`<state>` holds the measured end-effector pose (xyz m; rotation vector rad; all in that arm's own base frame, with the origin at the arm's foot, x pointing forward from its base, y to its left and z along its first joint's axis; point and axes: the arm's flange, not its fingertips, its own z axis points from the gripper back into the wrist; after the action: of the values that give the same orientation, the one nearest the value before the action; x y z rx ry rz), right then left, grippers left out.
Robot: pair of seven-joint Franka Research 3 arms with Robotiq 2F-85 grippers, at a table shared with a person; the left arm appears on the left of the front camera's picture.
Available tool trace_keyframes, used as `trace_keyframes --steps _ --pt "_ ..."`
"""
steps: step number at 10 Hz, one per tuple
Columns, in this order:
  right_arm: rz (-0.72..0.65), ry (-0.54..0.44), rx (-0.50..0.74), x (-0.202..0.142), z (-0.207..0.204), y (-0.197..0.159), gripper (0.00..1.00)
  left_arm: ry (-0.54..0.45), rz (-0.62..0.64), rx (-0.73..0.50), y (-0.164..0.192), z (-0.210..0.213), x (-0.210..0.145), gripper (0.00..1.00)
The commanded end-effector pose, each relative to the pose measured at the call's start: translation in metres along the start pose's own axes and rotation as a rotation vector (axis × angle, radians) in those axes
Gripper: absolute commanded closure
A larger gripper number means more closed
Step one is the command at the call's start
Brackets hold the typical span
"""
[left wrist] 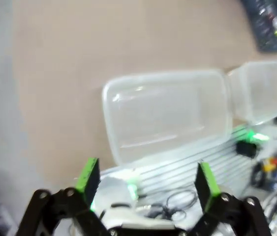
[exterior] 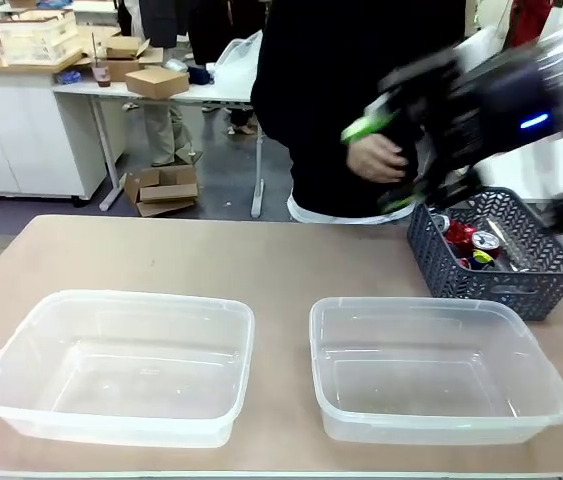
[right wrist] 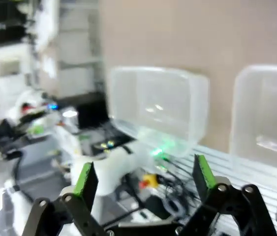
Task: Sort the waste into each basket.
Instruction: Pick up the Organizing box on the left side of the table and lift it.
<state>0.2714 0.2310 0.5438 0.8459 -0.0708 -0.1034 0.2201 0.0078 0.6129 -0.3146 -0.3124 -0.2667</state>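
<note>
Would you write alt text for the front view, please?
A clear, empty left tub and right tub sit on a table. Behind the right tub, a dark grey basket holds red cans; the open right tool hovers near it.

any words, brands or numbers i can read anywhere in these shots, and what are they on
No text can be read here.
Red and silver cans in the dark basket: print too small and blurred to read.
Cardboard boxes in the background: no legible marking.
Left clear tub and right clear tub: no label visible.
</note>
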Motion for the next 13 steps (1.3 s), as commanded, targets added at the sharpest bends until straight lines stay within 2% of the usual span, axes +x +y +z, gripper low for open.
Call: trace_keyframes --steps 1,2,3,4,7,8,9,11,13 --pt "-0.01 0.037 -0.234 0.014 -0.033 -0.016 0.0 0.1 -0.043 -0.016 -0.001 -0.05 -0.022 0.0" --pt "0.021 0.026 -0.209 0.009 -0.03 -0.014 0.0 0.128 -0.053 -0.139 -0.004 -0.074 -0.031 0.0" --pt "0.085 -0.063 -0.171 0.01 0.001 -0.004 0.0 0.105 0.034 -0.201 -0.001 -0.091 -0.026 0.0" --pt "0.006 0.052 -0.204 0.003 -0.054 -0.02 0.0 0.11 -0.051 -0.037 -0.003 -0.053 -0.021 0.0" --pt "0.039 0.035 -0.207 0.007 -0.042 -0.019 0.0 0.11 -0.051 -0.037 -0.003 -0.053 -0.021 0.0" --pt "0.063 0.05 -0.21 0.018 -0.062 -0.002 0.0 0.121 -0.059 -0.07 -0.004 -0.059 -0.018 0.0" --pt "0.039 0.044 -0.291 0.021 -0.102 0.015 0.0 0.119 -0.045 0.034 -0.012 -0.075 -0.019 0.0" --pt "0.044 0.085 -0.398 0.014 -0.166 0.035 0.0 0.164 0.039 0.111 -0.003 -0.112 -0.039 0.0" --pt "-0.014 0.113 -0.583 0.005 -0.215 0.039 0.0 0.184 0.107 0.147 0.002 -0.151 -0.064 0.0"
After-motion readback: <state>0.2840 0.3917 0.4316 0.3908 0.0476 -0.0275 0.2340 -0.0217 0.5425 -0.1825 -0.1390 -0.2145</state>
